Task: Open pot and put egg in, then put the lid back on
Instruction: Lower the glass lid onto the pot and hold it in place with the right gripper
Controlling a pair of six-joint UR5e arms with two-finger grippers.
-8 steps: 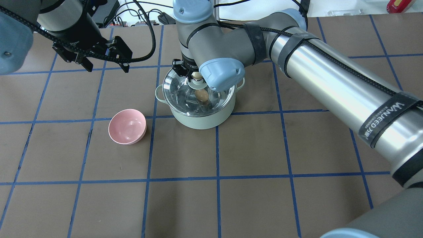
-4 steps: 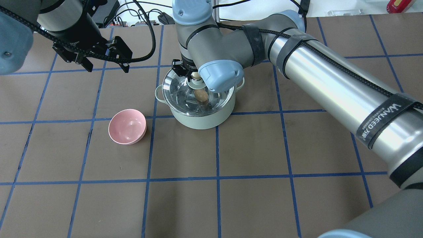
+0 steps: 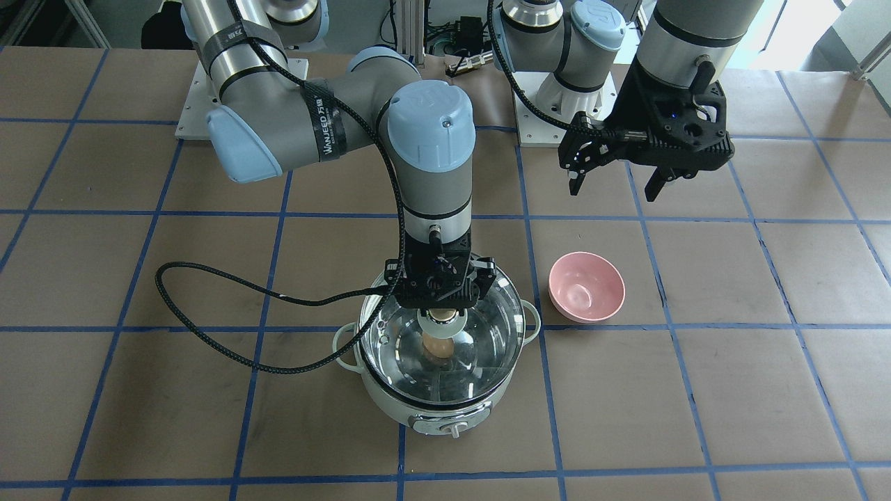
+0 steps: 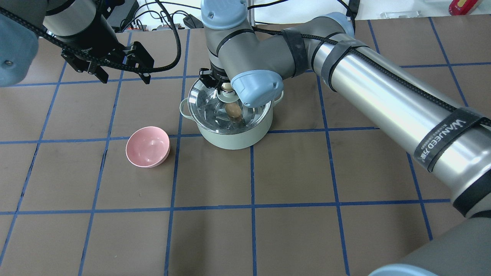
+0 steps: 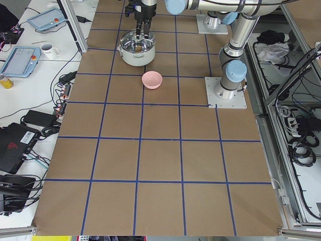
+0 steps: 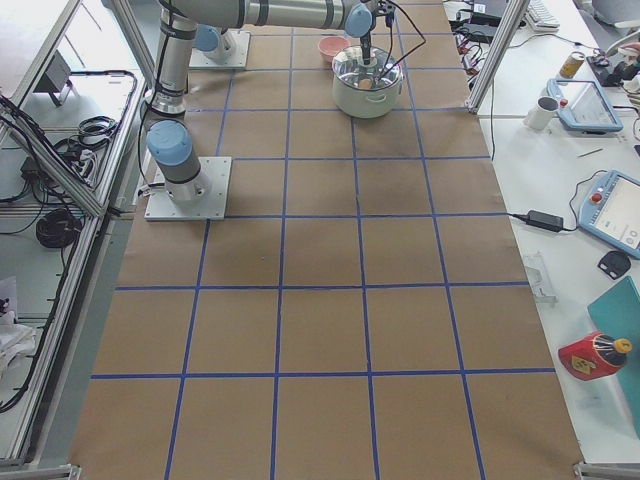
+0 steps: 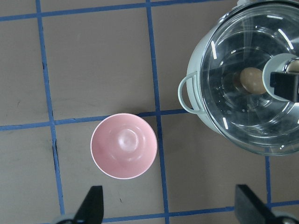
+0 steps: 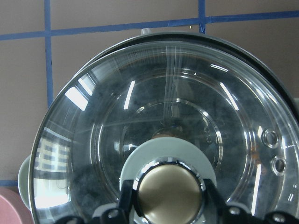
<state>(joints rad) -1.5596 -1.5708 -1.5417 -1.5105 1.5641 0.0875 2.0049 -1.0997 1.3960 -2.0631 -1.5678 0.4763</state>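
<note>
Egg (image 3: 437, 346) inside pot (image 3: 390, 407), lid (image 3: 487, 327) seated on top. Right end effector (image 3: 440, 312) clamped on lid centre, directly above egg. Likely next: let go, rise straight. Left end effector (image 3: 614, 189) spread, empty, well apart.

The desk (image 4: 291, 172) is covered with brown paper divided into squares by blue tape lines. The pot (image 4: 234, 140), closed with the lid (image 4: 209, 109), stands on the far half of the desk, over a crossing of tape lines. In the overhead view, a pink bowl (image 4: 148, 147) stands upright left of the pot and slightly nearer, apart from it. Two metal base plates (image 5: 241, 103) (image 6: 215, 205) lie flat at the robot's edge.
</note>
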